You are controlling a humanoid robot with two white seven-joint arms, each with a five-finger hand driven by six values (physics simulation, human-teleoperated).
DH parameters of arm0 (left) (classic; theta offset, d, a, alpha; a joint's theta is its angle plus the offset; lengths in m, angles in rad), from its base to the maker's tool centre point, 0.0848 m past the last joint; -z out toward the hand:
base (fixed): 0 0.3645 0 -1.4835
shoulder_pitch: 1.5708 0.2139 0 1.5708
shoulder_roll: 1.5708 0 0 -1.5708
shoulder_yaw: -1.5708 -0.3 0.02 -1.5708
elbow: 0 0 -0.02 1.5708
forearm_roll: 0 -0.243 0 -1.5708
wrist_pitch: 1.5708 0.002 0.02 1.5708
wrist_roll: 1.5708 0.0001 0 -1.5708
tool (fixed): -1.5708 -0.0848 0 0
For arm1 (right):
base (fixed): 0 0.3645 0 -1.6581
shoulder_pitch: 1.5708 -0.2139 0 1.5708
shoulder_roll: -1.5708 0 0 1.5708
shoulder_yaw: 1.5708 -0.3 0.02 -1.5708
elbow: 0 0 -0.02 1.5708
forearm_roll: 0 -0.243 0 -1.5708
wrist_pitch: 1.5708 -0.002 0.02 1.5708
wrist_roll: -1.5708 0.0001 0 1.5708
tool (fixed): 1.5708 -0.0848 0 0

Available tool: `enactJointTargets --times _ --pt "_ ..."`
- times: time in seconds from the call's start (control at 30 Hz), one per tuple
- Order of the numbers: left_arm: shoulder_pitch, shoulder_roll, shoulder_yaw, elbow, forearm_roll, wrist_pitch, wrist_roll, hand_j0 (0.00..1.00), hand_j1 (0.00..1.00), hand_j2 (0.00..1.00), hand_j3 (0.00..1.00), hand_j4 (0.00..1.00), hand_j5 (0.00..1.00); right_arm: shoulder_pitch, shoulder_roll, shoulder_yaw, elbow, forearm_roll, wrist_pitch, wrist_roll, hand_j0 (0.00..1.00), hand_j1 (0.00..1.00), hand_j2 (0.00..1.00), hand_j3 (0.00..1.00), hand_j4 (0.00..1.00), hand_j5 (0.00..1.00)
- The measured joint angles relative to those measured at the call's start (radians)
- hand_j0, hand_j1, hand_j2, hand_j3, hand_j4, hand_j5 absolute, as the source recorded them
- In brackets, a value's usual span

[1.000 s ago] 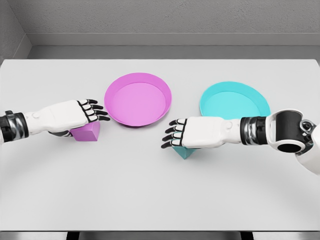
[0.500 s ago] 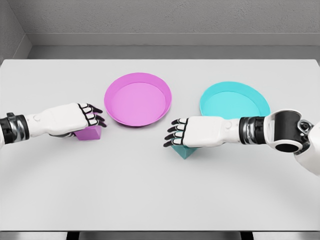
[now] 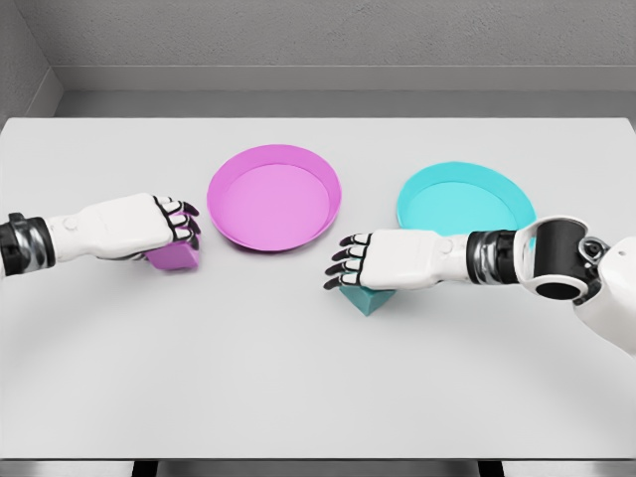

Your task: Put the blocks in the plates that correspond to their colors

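White surface (image 3: 298, 378), teal block still down, purple block just lifting. My left hand (image 3: 149, 227) curled over purple block (image 3: 174, 256), right hand (image 3: 383, 263) draped on teal block (image 3: 363, 296), fingers loose. Next: firm right-hand grip, lift toward pink plate (image 3: 273, 164) and teal plate (image 3: 417, 194).

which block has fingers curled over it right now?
The purple block: the left hand curls over it. Over the teal block, the right hand's fingers are extended.
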Motion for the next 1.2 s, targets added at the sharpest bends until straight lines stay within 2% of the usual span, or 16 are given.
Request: enactJointTargets --times 0.27,0.33,0.4,0.5,0.57,0.63,0.83,0.9,0.97,1.07,1.2 --pt "-0.077 0.001 0.0 0.003 0.045 0.0 0.0 0.54 0.54 0.54 0.54 0.54 0.54 0.0 0.002 0.0 0.004 0.028 0.005 0.022 1.0 1.0 1.0 1.0 1.0 1.0" --pt "-0.114 -0.004 -0.001 0.005 0.065 0.001 0.0 0.52 0.52 0.52 0.52 0.52 0.52 -0.002 0.002 0.0 0.003 0.028 0.007 0.027 0.92 0.92 0.92 0.92 0.92 0.92" --pt "-0.143 -0.024 -0.002 0.006 0.077 0.0 -0.002 0.52 0.52 0.52 0.52 0.52 0.52 -0.002 0.002 -0.001 0.001 0.029 0.009 0.03 0.92 0.92 0.92 0.92 0.92 0.92" --pt "-0.241 -0.102 -0.024 0.06 0.088 0.001 -0.008 0.52 0.52 0.52 0.52 0.52 0.52 -0.005 0.003 -0.004 0.0 0.036 0.006 0.035 0.9 0.9 0.9 0.9 0.9 0.9" --pt "-0.268 -0.17 -0.052 0.118 0.086 0.0 -0.015 0.52 0.52 0.52 0.52 0.52 0.52 -0.005 0.003 -0.005 -0.001 0.038 0.005 0.037 0.88 0.88 0.88 0.88 0.88 0.88" --pt "-0.27 -0.23 -0.069 0.177 0.082 0.0 -0.031 0.52 0.52 0.52 0.52 0.52 0.52 -0.005 0.003 -0.006 -0.002 0.039 0.005 0.037 0.81 0.81 0.81 0.81 0.81 0.81" --pt "-0.27 -0.354 -0.109 0.289 0.046 -0.001 -0.05 0.53 0.53 0.53 0.53 0.53 0.53 -0.006 0.009 -0.01 -0.003 0.045 0.003 0.039 0.74 0.74 0.74 0.74 0.74 0.74" --pt "-0.27 -0.372 -0.114 0.3 0.04 -0.001 -0.053 0.56 0.56 0.56 0.56 0.56 0.56 -0.006 0.011 -0.01 -0.003 0.046 0.003 0.039 0.74 0.74 0.74 0.74 0.74 0.74" --pt "-0.27 -0.384 -0.116 0.305 0.039 -0.001 -0.055 0.66 0.66 0.66 0.66 0.66 0.66 -0.008 0.011 -0.011 -0.003 0.046 0.002 0.04 0.74 0.74 0.74 0.74 0.74 0.74" --pt "-0.27 -0.391 -0.117 0.31 0.044 0.0 -0.055 0.91 0.91 0.91 0.91 0.91 0.91 -0.008 0.011 -0.019 -0.003 0.045 0.0 0.042 0.74 0.74 0.74 0.74 0.74 0.74" --pt "-0.272 -0.393 -0.116 0.313 0.049 0.0 -0.055 0.99 0.99 0.99 0.99 0.99 0.99 -0.006 0.011 -0.036 -0.003 0.041 -0.001 0.043 0.74 0.74 0.74 0.74 0.74 0.74"
